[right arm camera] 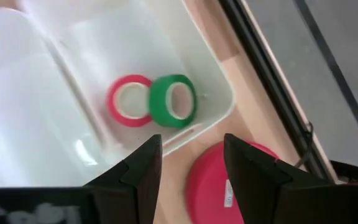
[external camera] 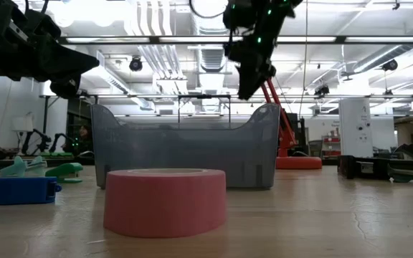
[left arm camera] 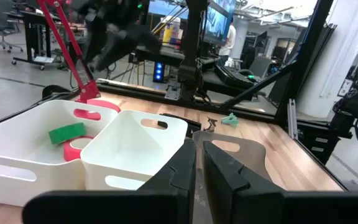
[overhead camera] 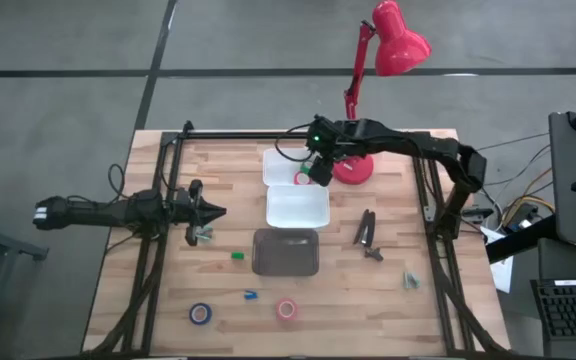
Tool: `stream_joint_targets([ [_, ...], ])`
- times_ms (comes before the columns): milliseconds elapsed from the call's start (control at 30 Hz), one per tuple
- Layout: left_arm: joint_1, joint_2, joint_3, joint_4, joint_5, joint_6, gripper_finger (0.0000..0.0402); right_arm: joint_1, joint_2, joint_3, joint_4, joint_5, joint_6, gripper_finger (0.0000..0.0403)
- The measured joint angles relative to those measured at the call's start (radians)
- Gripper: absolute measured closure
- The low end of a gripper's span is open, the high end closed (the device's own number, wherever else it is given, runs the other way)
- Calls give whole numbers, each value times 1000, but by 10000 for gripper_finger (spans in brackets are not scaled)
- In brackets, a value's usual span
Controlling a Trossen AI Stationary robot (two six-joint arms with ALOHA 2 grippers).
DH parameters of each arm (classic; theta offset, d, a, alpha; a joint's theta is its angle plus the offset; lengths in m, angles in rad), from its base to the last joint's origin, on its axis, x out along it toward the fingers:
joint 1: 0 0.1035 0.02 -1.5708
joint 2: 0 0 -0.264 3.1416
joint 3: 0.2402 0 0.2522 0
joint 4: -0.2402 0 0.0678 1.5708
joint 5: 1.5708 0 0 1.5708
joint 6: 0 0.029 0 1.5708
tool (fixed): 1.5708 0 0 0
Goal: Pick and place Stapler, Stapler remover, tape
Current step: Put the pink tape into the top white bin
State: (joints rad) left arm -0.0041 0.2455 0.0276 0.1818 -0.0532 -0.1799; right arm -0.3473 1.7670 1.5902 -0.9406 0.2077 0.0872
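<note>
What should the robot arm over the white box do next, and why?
Probably lift the right gripper away toward the blue tape or pink tape. Its fingers are open and empty, and the red roll and green roll already lie in the white bin.

Pale wood table [overhead camera: 388,300], glossy white plastic bins [overhead camera: 298,208]

Green tape [right arm camera: 173,101]; red tape [right arm camera: 129,101]; white bin [right arm camera: 55,74]; pink roll [external camera: 165,201].
</note>
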Motion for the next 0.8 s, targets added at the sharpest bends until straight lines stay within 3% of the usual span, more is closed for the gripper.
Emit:
stream_joint_targets([
  [500,0,0,0,-2,0,0,371,331,-178,-58,-57,-6,142,262],
  [667,0,0,0,-6,0,0,371,445,-194,-84,11,-6,195,269],
  [800,0,0,0,-6,0,0,371,541,-188,-115,117,-7,147,273],
])
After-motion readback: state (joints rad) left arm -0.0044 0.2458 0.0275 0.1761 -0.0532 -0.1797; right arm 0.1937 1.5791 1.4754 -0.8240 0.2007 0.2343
